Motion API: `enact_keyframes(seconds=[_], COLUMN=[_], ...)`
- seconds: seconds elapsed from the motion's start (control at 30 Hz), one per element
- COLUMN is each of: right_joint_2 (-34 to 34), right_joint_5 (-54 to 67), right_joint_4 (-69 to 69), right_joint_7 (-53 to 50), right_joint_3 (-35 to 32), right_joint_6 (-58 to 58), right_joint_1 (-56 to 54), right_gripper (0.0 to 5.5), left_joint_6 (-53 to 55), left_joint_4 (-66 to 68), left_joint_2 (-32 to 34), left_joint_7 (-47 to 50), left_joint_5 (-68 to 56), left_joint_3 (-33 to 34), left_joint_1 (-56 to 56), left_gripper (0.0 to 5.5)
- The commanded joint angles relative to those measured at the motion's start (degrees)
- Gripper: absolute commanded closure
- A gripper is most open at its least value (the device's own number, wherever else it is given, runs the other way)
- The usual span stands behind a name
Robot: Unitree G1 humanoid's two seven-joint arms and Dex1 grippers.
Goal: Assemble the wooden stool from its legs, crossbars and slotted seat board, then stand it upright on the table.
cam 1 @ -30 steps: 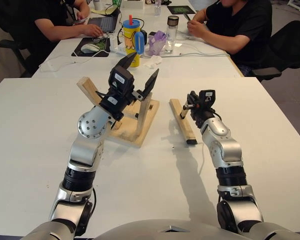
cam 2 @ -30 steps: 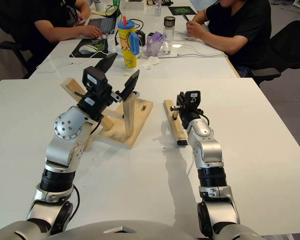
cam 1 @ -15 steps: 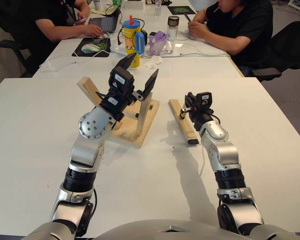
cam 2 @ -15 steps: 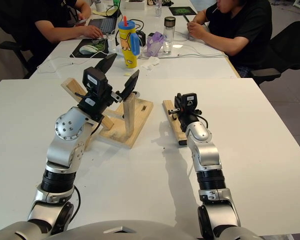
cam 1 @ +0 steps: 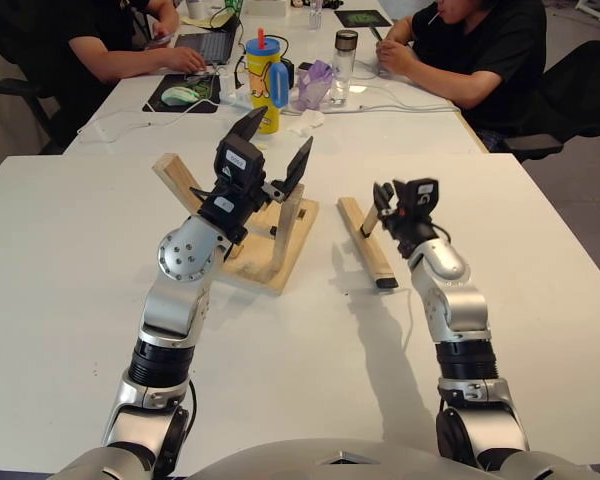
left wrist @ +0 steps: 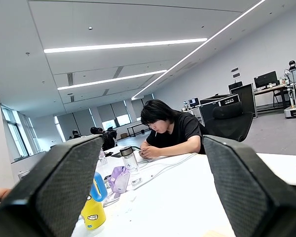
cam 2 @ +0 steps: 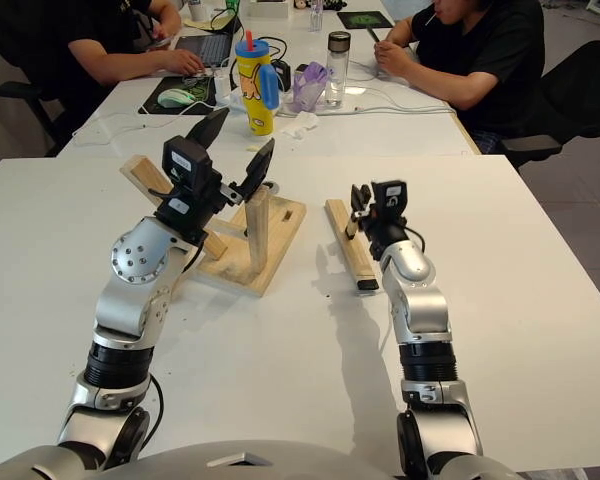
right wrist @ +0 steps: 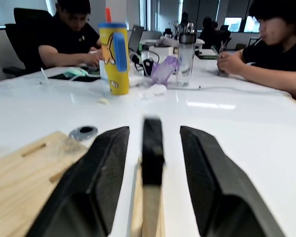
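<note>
While the stool is only part built, the step in hand reads as letting go of a crossbar just set upright in a loose bar. Nearest on the white table lies a loose wooden bar, flat, running away from the robot, just right of the assembly and apart from it. The right gripper is above the bar, at the top of a crossbar standing up from its middle. The right wrist view shows its fingers spread with the crossbar's black top end between them and a gap on both sides, so it's open and gripping nothing now. Whether this bar is a leg or a crossbar, I cannot tell.

Left of that, the seat board lies flat on the table. One leg stands up from it, and a second leg slants off toward the robot's left. Not upright as a stool, so the task is roughly midway by my judgement.

Above the board's far side hangs the left gripper, raised and pointing up and away, jaws wide apart, holding nothing.

Next move likely takes the right gripper up and away, leaving the crossbar standing in the bar. The bar then has to be lifted and lined up with a slot in the board, while the left gripper drops to steady the board. Risk is the bar twisting in the grip.

On the table behind are a yellow tumbler and a bottle.
</note>
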Motion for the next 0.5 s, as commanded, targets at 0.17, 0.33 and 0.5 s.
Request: enact_keyframes(seconds=[0.17, 0.33, 0.5], right_joint_2=[-1.1, -0.5, 0.4], right_joint_5=[1.6, 2.7, 0.6], right_joint_4=[1.1, 5.9, 14.7], right_joint_7=[1.8, 2.6, 3.5], right_joint_3=[-2.5, -2.8, -1.4], right_joint_6=[-6.0, -7.6, -11.0], right_joint_1=[-11.7, -18.7, -20.8], right_gripper=[4.25, 5.08, 5.27], left_joint_6=[-0.3, -0.8, -1.1], left_joint_4=[0.5, 1.2, 1.5], left_joint_2=[-0.3, -0.7, -1.4], left_joint_7=[0.7, 0.9, 1.5], left_joint_5=[1.4, 1.7, 2.2], left_joint_3=[-0.4, -0.6, -0.7], left_joint_1=[1.3, 1.1, 1.2], left_gripper=[1.77, 1.77, 1.77])
